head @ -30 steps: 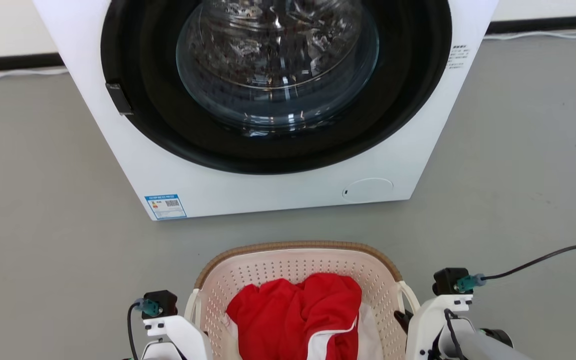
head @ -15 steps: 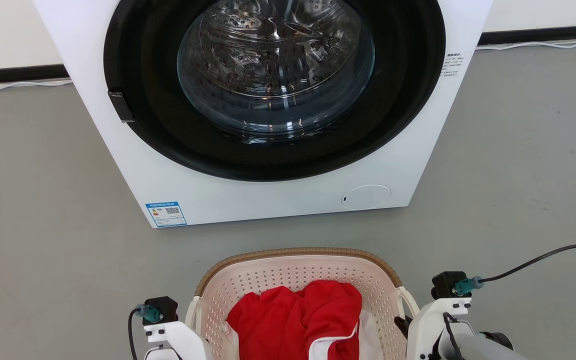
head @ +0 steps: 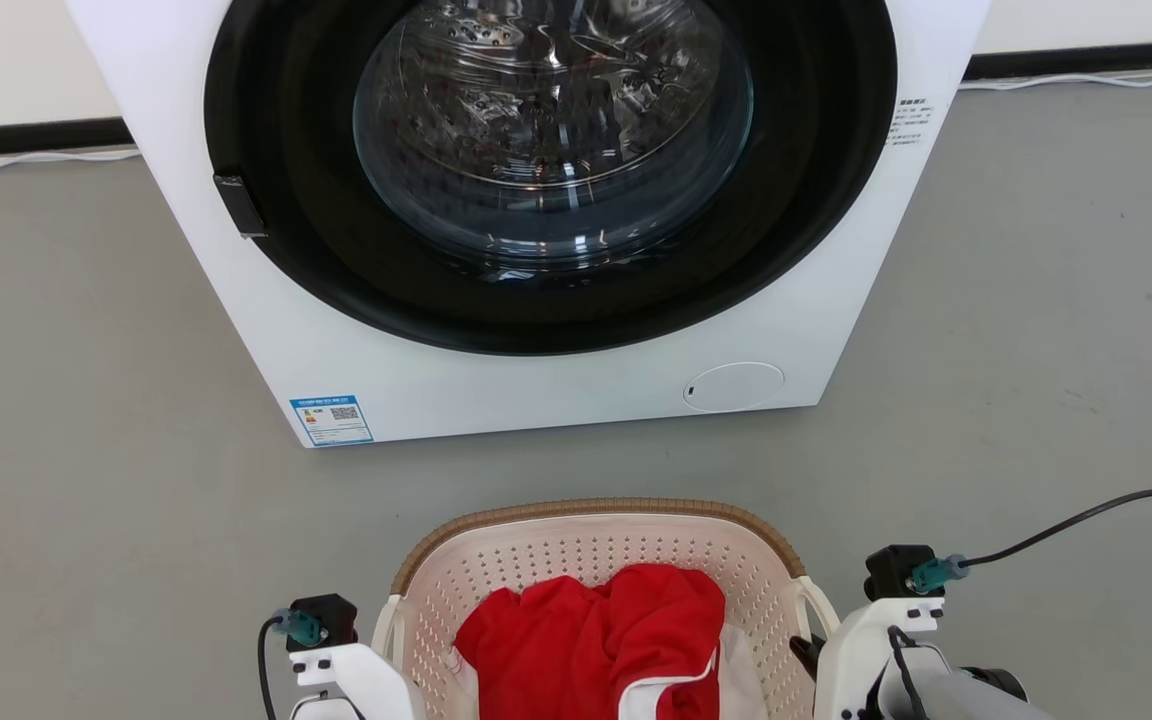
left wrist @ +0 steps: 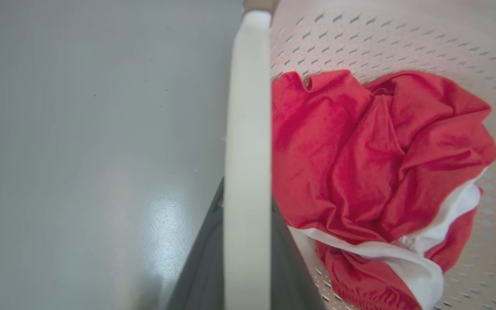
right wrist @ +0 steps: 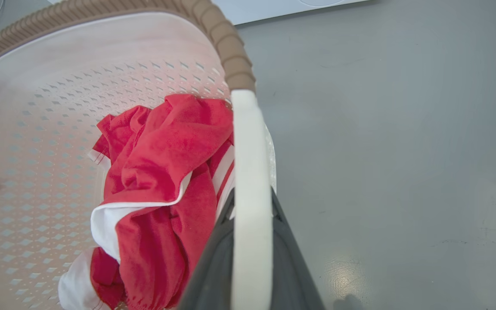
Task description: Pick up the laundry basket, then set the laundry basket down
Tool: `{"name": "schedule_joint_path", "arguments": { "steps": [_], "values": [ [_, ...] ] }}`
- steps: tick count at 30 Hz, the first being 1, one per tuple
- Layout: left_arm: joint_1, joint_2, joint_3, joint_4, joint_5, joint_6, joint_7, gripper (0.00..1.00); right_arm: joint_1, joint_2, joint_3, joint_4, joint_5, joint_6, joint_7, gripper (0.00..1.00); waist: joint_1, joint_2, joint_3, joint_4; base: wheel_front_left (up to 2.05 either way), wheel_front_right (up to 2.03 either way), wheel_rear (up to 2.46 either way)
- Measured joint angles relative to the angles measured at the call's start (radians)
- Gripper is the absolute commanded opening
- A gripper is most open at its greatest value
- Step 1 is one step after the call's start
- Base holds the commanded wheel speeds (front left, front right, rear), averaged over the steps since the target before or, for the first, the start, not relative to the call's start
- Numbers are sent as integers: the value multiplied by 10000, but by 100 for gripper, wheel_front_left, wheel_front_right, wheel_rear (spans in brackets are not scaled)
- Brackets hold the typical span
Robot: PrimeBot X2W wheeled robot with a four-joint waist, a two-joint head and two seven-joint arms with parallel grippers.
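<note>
The laundry basket (head: 596, 508), holding a red-and-white garment (head: 596, 640), lies between both arms, in front of the washing machine (head: 536, 390) on the grey floor (head: 86, 500). The left gripper (left wrist: 247, 206) has its jaws clamped on the left white handle (left wrist: 248, 107). The right gripper (right wrist: 252, 202) has its jaws clamped on the right handle (right wrist: 250, 142).

Bright even light; glare on floor (left wrist: 162, 219); laundry basket (left wrist: 248, 129) blurred close-up.
</note>
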Motion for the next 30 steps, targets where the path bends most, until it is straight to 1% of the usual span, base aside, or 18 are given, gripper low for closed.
{"name": "schedule_joint_path", "arguments": {
  "steps": [18,30],
  "values": [
    [-2,2,-259,4,-343,54,-50,0,-17,-13,276,4,205,0,-79,0,0,0,104,-16,0,0,0],
    [-287,0,-393,0,-431,88,-355,0,-329,-50,366,63,213,0,-430,0,0,0,704,-39,0,0,0]
  ]
}}
